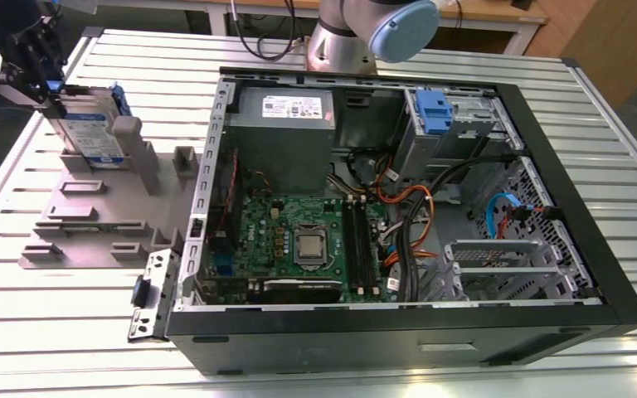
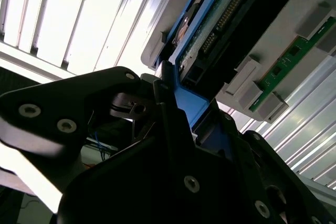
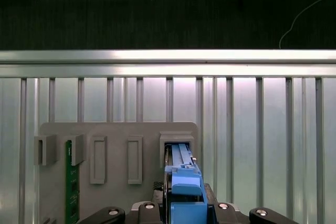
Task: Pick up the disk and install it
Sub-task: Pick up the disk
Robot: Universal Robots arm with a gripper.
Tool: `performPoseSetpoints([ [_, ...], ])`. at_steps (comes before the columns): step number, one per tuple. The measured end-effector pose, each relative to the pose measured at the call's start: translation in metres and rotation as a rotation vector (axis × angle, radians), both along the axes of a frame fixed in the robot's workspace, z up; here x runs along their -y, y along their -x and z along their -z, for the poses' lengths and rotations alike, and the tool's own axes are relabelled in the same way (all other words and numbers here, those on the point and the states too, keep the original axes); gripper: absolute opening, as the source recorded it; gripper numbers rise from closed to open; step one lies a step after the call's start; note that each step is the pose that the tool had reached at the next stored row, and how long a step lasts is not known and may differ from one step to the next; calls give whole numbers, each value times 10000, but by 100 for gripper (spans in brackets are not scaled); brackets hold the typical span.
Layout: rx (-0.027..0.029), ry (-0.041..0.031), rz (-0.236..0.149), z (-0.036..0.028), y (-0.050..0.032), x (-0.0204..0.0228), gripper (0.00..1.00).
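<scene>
Exterior view's left first: your gripper (image 1: 47,83) sits over the top edge of the disk (image 1: 89,133), which stands on edge in a slot of the grey fixture (image 1: 86,220) on the slatted surface (image 1: 31,323). The fixture holds it upright so that its top edge is free to grasp from above. That looks like the reason the arm comes at it from overhead.

In the second wrist view the dark fingers (image 2: 163,85) lie against both sides of the blue carrier frame (image 2: 189,111). You appear to be pinching the disk by that frame and not by its metal body. It is seated in its slot, not yet lifted.

As for how it points, the labelled broad face looks toward the exterior camera and the thin edge faces up to the gripper. Its long axis looks near upright, though the angle makes that a judgement.

Further right lies the open computer case (image 1: 580,166), well apart from the disk. Inside it are the grey power supply (image 1: 283,108) and, beyond that, a blue-fronted drive bay (image 1: 434,108).
</scene>
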State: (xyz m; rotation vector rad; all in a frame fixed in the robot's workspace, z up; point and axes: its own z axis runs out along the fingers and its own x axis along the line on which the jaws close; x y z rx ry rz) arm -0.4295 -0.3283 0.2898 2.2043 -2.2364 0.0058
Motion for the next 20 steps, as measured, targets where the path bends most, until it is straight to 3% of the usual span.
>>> performPoseSetpoints([
  [20,-2,17,0,-79,0,0,36],
])
